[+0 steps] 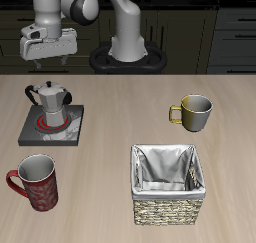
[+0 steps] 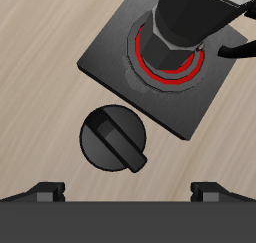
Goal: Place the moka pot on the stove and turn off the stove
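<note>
So you're about halfway, I'd say. Going across the table from the exterior view: the small silver faceted moka pot (image 1: 46,98) with its black handle already sits upright on the flat dark-grey square stove (image 1: 62,133), right on the burner, near the table's back edge on that side. The red glowing spiral rings (image 1: 46,121) are lit under the pot, so the stove looks to be on and the turn-off part is what's left. In front of the stove, by the table's front edge, there's a red patterned mug (image 1: 34,182). Further across you've got the woven basket with a grey cloth lining (image 1: 168,182) near the front edge, and the olive-gold mug (image 1: 194,112) behind it.

The two-finger gripper (image 1: 47,50) hangs above and behind the stove, holding nothing. Its fingers look apart, moderately wide.

The wrist view gives you what the exterior one doesn't: the round black knob (image 2: 113,138) with its raised bar, sitting off the stove's corner, plus the red ring close up around the pot's base. The exterior view barely shows the knob at all, but it's the only one showing the mugs and basket.
</note>
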Controlling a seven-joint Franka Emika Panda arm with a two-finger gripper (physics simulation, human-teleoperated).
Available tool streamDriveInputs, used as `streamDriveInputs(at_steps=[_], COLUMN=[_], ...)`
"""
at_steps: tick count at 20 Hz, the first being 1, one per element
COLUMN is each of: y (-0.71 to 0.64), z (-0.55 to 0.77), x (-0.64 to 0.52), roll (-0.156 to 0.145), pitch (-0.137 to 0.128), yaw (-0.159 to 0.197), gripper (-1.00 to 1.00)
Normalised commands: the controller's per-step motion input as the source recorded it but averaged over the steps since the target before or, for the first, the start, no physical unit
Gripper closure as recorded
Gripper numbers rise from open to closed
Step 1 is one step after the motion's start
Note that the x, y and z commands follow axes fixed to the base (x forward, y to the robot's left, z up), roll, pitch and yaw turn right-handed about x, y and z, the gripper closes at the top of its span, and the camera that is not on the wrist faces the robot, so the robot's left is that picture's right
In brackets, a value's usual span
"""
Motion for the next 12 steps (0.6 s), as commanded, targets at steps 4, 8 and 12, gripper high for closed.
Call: streamDriveInputs(at_steps=[4,8,12], y=[-0.16,-0.03,-0.03], z=[0.08,0.02,-0.06], x=[0.09,0.15,0.19], roll=[0.007,-0.009,0.013], pitch=[0.010,0.008,0.031], yaw=[-0.021,0.012,0.016], gripper=[-1.00,-1.00,-1.00])
